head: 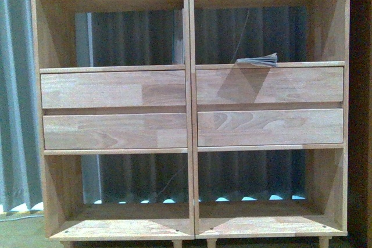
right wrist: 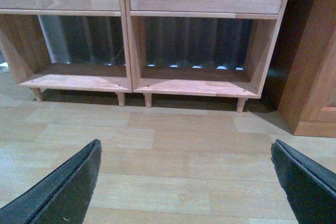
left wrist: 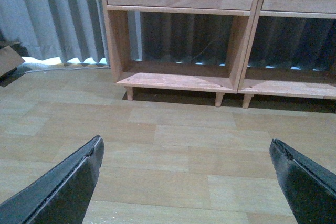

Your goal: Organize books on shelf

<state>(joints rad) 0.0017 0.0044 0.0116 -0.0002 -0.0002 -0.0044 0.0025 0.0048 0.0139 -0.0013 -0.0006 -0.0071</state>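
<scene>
The light wood shelf (head: 190,108) fills the front view, two columns with two drawer fronts each. One thin book (head: 257,60) lies flat in the right column's middle compartment, just above the upper drawer; its pale page edges face me. The green book is out of view. Neither arm shows in the front view. My left gripper (left wrist: 186,150) is open and empty above the wood floor, facing the shelf's bottom left compartment (left wrist: 176,45). My right gripper (right wrist: 186,150) is open and empty above the floor, facing the bottom right compartment (right wrist: 197,51).
Grey curtains (head: 14,85) hang behind and left of the shelf. A dark wooden cabinet (right wrist: 315,66) stands right of the shelf. A white cable (left wrist: 63,66) lies on the floor by the curtain. The shelf stands on short legs (right wrist: 121,99).
</scene>
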